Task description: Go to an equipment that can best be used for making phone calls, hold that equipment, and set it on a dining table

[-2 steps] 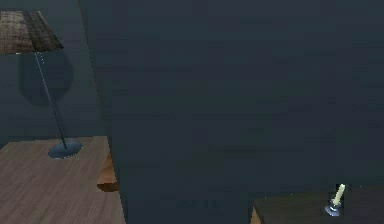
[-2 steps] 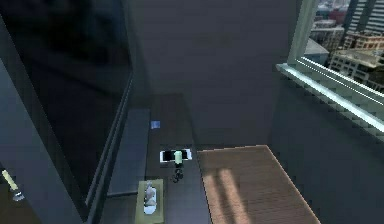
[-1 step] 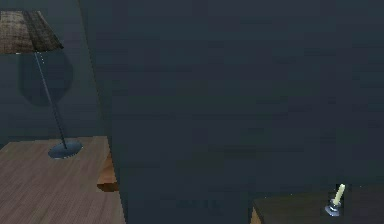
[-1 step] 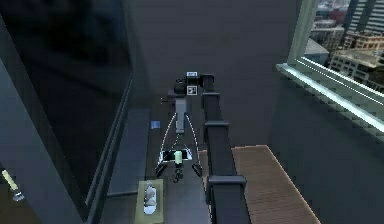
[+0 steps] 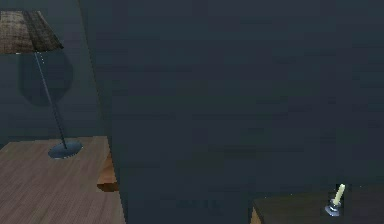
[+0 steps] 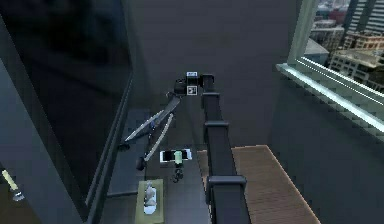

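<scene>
A small white, flat, rectangular thing with a dark face, shaped like a phone [image 6: 176, 155], lies on a dark narrow shelf [image 6: 120, 180] below a large dark screen [image 6: 70, 80] in the arm side view. The arm's dark bar [image 6: 220, 150] rises past it to two white marked squares [image 6: 192, 82]. The gripper [image 6: 135, 140] slants down and to the left from there, its thin fingers [image 6: 150, 122] ending over the shelf just left of the phone-like thing. I cannot tell whether it holds anything.
A second pale oblong thing [image 6: 150, 197] lies nearer on the shelf. A window [image 6: 340, 45] with city buildings fills the right, above wooden floor [image 6: 265, 185]. Ahead stands a dark wall [image 5: 240, 100], a floor lamp [image 5: 45, 90] at left, and a candle [image 5: 336, 202] on a wooden top.
</scene>
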You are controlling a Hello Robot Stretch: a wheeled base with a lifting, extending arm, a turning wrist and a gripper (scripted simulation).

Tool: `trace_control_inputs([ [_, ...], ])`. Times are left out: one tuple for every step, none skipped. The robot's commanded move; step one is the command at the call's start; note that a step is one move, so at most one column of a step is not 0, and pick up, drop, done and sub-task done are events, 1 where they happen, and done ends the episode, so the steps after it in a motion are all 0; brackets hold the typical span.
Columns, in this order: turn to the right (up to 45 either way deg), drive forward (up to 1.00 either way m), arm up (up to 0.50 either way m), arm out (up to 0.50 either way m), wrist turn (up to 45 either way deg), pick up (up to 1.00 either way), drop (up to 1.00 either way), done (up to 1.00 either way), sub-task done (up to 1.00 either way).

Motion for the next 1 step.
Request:
trace_control_inputs([
  [0.0, 0.0, 0.0, 0.0, 45.0, 0.0, 0.0, 0.0, 0.0],
])
